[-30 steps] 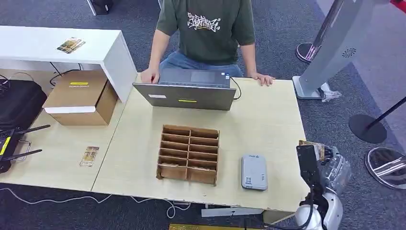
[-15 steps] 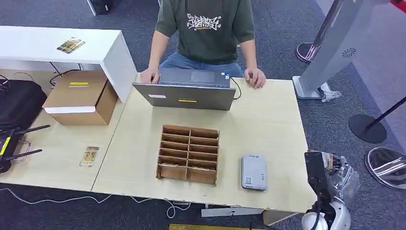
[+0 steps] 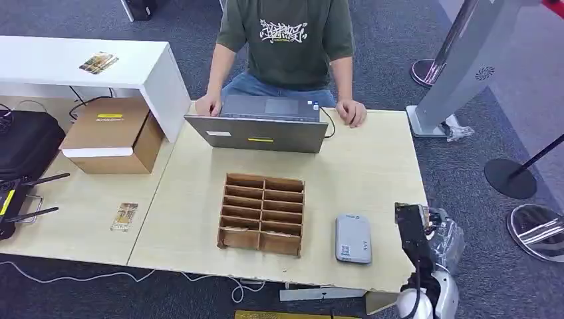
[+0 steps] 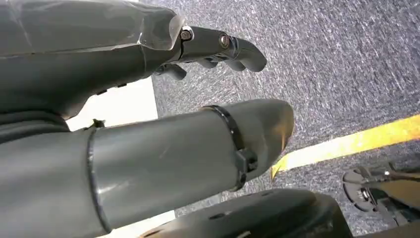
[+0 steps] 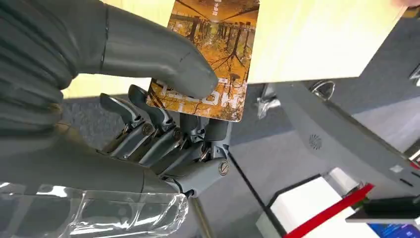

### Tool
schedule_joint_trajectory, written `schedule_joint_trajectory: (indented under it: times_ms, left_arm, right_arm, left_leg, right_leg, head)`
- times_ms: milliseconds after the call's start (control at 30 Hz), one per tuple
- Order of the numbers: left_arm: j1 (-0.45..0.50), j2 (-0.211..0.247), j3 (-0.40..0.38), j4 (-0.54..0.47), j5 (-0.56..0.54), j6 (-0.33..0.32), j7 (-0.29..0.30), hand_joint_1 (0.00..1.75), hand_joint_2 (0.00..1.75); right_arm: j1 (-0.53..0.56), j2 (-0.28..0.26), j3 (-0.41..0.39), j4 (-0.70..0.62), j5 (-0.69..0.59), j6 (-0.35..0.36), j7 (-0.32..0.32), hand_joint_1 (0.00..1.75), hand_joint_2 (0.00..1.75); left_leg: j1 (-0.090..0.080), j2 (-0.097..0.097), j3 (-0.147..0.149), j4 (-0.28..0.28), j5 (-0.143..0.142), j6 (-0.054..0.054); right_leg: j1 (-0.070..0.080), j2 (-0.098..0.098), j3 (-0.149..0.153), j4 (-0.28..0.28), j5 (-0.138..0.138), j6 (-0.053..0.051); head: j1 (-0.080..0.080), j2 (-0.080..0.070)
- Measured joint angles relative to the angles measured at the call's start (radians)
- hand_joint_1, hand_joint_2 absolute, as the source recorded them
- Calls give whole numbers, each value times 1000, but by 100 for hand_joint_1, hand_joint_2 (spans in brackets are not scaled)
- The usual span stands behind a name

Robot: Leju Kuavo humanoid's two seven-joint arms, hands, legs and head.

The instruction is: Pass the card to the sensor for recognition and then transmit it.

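R arm comes up at the table's near right corner, right hand (image 5: 148, 99) w/ thumb pressed on a card (image 5: 210, 59), pinching it against the fingers (image 5: 163, 129) curled behind. Left hand (image 4: 163, 99) hangs low over the floor, fingers loosely bent, thumb out, nothing in it.

Grey carpet floor (image 3: 399, 40), pale wooden table (image 3: 372, 173) — white bench (image 3: 80, 70) beside it

The card (image 5: 213, 54) runs off the frame's edge; its lettering is partly thumb-covered.
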Motion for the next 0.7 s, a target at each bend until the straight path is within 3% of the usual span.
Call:
schedule_joint_trajectory:
  times_ms: [533,700]
  left_arm:
    - [0,6,0,0,-1,-7,-2,0,0]
    - [0,6,0,0,-2,-7,7,0,0]
  right_arm:
    - [-23,19,111,40,-18,-4,4,175,175]
    - [-15,19,145,40,-9,4,52,175,175]
  left_leg:
    - [0,0,0,0,0,0]
    - [0,0,0,0,0,0]
  right_leg:
    - [0,0,0,0,0,0]
    - [0,0,0,0,0,0]
  head:
    - [0,0]
    - [0,0]
